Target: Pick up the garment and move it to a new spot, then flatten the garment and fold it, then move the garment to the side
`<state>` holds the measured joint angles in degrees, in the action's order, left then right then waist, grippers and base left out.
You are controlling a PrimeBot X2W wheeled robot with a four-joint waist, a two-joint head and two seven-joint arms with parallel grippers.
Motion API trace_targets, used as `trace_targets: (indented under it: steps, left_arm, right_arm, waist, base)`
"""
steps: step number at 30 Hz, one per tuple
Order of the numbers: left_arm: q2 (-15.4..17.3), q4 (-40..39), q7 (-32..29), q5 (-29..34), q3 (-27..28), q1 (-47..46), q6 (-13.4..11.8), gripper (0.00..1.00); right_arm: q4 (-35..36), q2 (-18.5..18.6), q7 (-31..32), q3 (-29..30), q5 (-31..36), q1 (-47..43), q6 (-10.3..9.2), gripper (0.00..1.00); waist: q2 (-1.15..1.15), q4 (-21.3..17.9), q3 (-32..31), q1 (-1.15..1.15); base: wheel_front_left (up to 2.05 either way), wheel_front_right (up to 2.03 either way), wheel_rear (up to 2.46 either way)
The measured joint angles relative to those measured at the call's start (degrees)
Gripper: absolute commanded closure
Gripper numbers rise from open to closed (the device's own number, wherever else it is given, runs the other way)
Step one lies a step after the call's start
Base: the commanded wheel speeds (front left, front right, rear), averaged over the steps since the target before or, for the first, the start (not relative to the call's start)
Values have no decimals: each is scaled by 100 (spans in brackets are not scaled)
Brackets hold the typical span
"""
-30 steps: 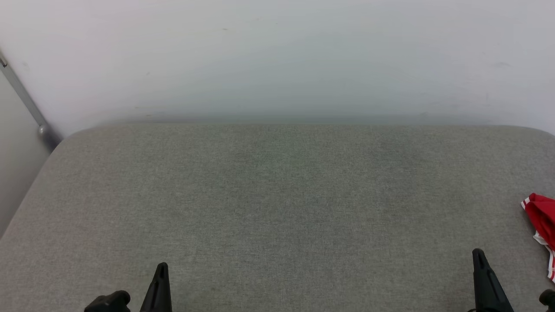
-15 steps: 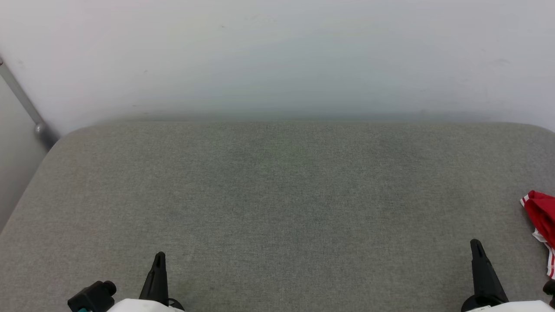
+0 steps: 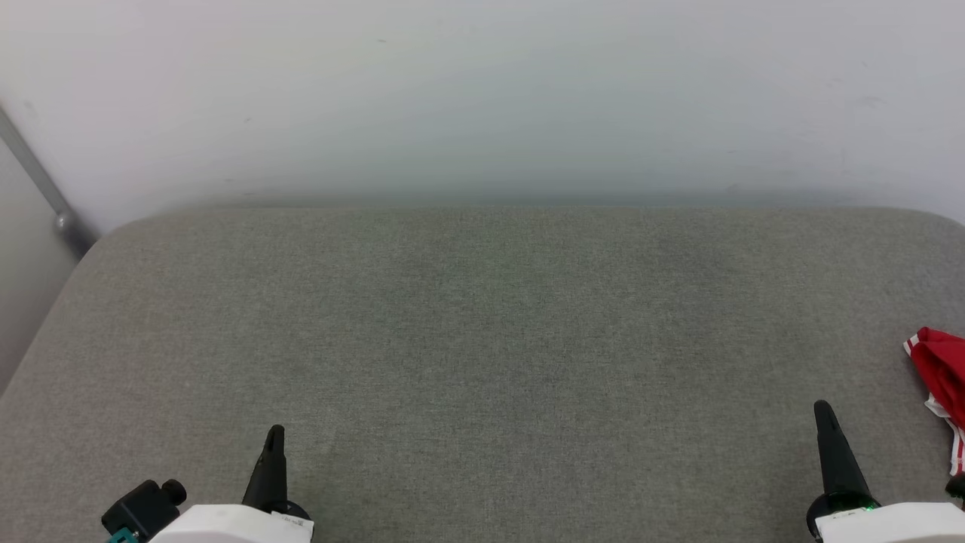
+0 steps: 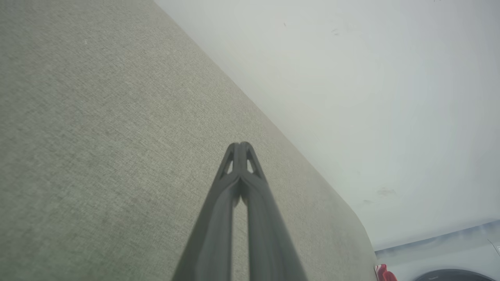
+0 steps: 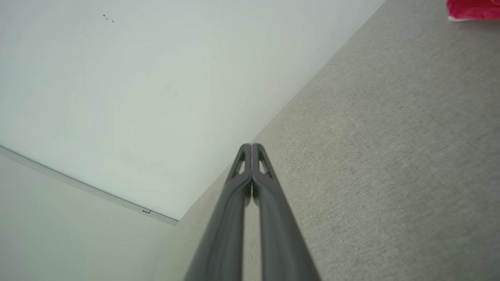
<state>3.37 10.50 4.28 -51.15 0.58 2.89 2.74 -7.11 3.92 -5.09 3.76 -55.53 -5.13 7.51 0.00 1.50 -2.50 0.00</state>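
The red garment (image 3: 942,373) with white stripe trim lies bunched at the far right edge of the grey padded surface (image 3: 482,324), mostly cut off by the frame. A corner of the garment (image 5: 472,9) shows at the top right of the right wrist view, and a sliver of the garment (image 4: 384,272) sits at the bottom of the left wrist view. My left gripper (image 3: 275,431) rises at the lower left, fingers pressed together, holding nothing. My right gripper (image 3: 822,411) stands at the lower right, a short way left of the garment, also shut and holding nothing.
A pale wall (image 3: 482,98) runs right behind the surface's far edge. A grey metal rail (image 3: 45,188) slants down at the far left beside the surface's left corner. A dark rounded object (image 4: 453,275) sits at the bottom right of the left wrist view.
Both grippers have pushed further up into view, with their white wrists now showing at the bottom edge. The picture has shifted slightly. The garment lies where it was.
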Motion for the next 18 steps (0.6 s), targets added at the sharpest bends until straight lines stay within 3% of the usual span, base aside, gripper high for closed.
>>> trace_targets:
  steps: [18]
  left_arm:
    - [7, 102, -292, -1230, 151, -229, 132, 100]
  right_arm:
    - [-200, 9, 286, 12, -1128, 318, -1, 100]
  waist:
    - [0, -35, 62, 0]
  base:
    - [0, 0, 0]
